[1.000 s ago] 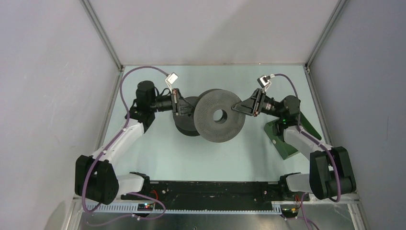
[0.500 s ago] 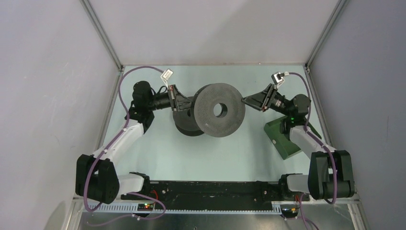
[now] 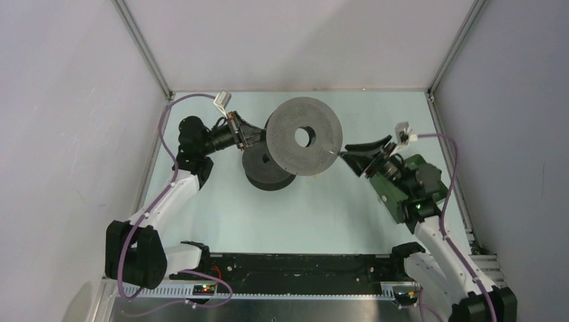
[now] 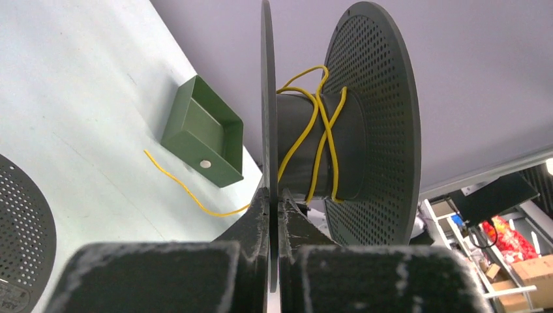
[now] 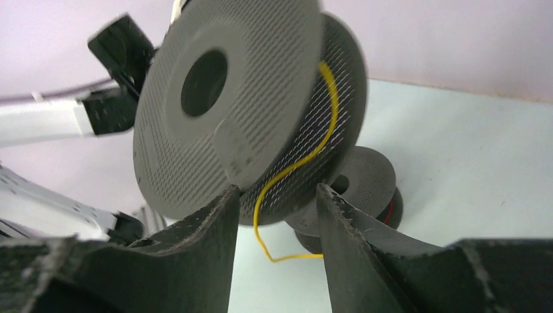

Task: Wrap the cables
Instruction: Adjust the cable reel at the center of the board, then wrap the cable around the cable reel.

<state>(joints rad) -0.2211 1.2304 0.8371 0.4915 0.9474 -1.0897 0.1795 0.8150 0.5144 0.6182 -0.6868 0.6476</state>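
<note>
- Grip on the left: we see the left gripper point(image 4: 274, 195) clenched on the thin rim of one flange of the raised spool point(image 3: 288, 151), holding it off the table point(image 3: 322, 215) with one face turned upward.
- We find the yellow cable point(image 5: 255, 218) wound loosely around that spool's hub, its few turns crossing one another.
- Its free tail drops from between the flanges and hangs in the air.
- We see the right gripper point(image 5: 275, 190) released, its fingers spread close to the rim of the raised spool and the cable.
- A second spool point(image 3: 265, 174) lies flat on the table beneath the raised one.
- We make out the red cable point(image 5: 390, 212) only as a sliver between its flanges.
</note>
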